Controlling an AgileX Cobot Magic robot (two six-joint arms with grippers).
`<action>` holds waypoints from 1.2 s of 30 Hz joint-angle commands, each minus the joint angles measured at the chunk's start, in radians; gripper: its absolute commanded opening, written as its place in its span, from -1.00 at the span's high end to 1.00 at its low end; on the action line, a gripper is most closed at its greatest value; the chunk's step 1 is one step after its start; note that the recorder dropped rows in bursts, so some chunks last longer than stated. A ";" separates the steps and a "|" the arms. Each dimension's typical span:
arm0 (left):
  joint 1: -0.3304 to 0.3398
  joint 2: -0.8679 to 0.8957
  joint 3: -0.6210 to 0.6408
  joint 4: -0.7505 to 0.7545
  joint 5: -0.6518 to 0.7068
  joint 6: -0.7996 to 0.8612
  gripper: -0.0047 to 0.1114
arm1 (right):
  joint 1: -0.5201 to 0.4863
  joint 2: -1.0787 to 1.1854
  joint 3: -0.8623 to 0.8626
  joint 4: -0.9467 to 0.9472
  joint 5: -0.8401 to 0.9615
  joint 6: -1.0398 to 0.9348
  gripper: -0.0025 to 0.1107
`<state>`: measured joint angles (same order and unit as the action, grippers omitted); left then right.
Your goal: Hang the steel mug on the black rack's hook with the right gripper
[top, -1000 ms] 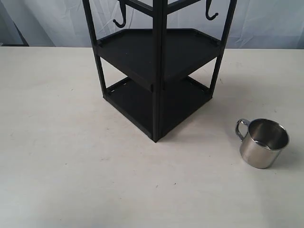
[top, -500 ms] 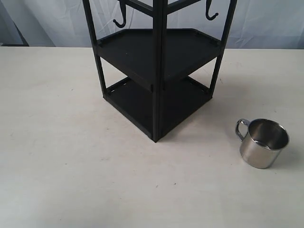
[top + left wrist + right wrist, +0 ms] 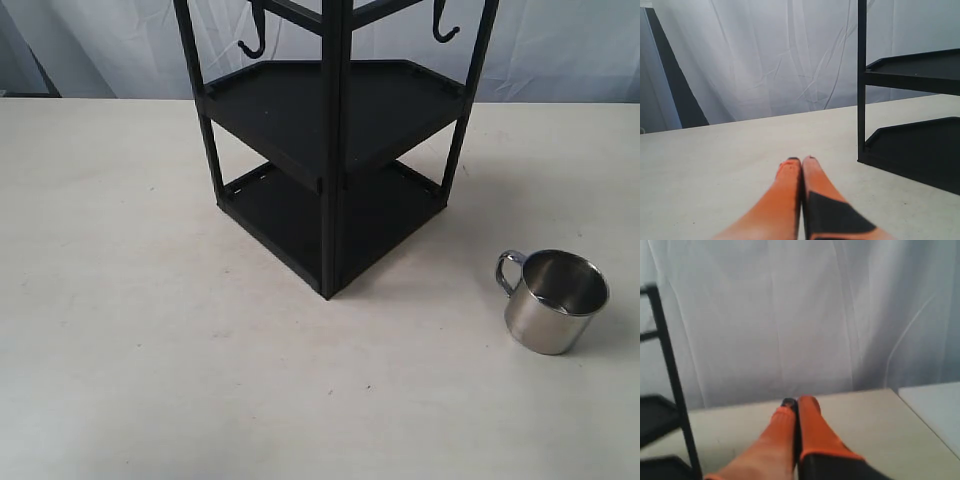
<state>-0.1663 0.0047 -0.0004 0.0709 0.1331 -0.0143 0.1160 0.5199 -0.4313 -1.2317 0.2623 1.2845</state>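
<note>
text: none legible | labels: none | brands: none | numbers: none

One steel mug at four o'clock; one black rack at twelve with two shelves and two hooks: one, another. Two grippers: left, right.

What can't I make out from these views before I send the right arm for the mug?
- Rack: its top and where the hooks attach are cut off by the exterior view's upper edge.
- Mug: seen only in the exterior view; its far side is hidden.
- Both arms: absent from the exterior view.
- Right gripper: fingers pressed together; that view is blurred, mug not in it.
</note>
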 commanded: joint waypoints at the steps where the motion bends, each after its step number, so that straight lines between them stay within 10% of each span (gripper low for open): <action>1: -0.005 -0.005 0.000 0.001 -0.005 -0.002 0.89 | -0.004 0.283 -0.095 0.262 0.167 -0.285 0.97; 9: -0.005 -0.005 0.000 0.001 -0.005 -0.002 0.89 | -0.004 0.738 -0.425 0.987 0.621 -1.009 0.97; 15: -0.005 -0.005 0.000 0.001 -0.005 -0.002 0.89 | -0.004 0.824 -0.462 1.012 0.625 -1.025 0.95; 24: -0.005 -0.005 0.000 0.001 -0.005 -0.002 0.89 | -0.004 0.921 -0.462 1.034 0.594 -1.027 0.04; 36: -0.005 -0.005 0.000 0.001 -0.005 -0.002 0.89 | -0.032 1.112 -0.462 1.077 0.446 -1.023 0.10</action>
<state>-0.1663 0.0047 -0.0004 0.0709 0.1331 -0.0143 0.0992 1.6030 -0.8870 -0.1678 0.7423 0.2641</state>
